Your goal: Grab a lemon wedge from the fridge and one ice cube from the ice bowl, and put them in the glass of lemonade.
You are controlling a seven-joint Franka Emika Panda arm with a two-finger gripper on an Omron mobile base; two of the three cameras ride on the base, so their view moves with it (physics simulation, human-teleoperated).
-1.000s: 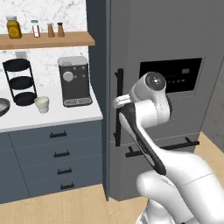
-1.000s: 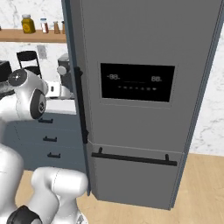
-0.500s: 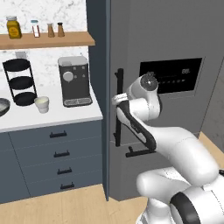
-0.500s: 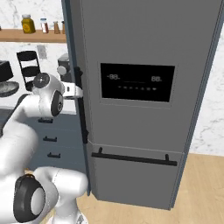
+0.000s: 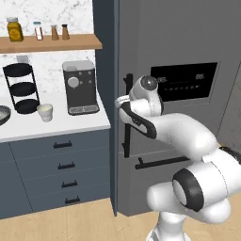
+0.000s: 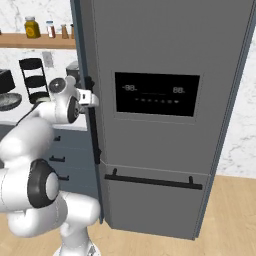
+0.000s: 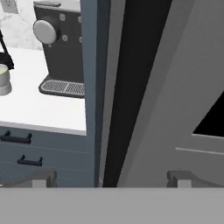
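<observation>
A: Where is the gripper (image 7: 109,177) being held?

B: Wide open and empty, astride the handle (image 7: 133,87) of the fridge (image 5: 179,42).

A: How is it being judged?

B: As stiff; not yet grasped. The cup (image 5: 45,112) is being left left of the fridge.

Fridge (image 6: 165,60) door shut, blocks way inside. Long black handle (image 7: 138,87) stands betw the wide-spread fingertips (image 7: 39,180), room either side of it. Counter (image 5: 56,124) left of fridge: coffee machine (image 5: 80,87), cup (image 5: 45,112), black tiered rack (image 5: 21,88) stand apart w/ bare gaps betw them
</observation>
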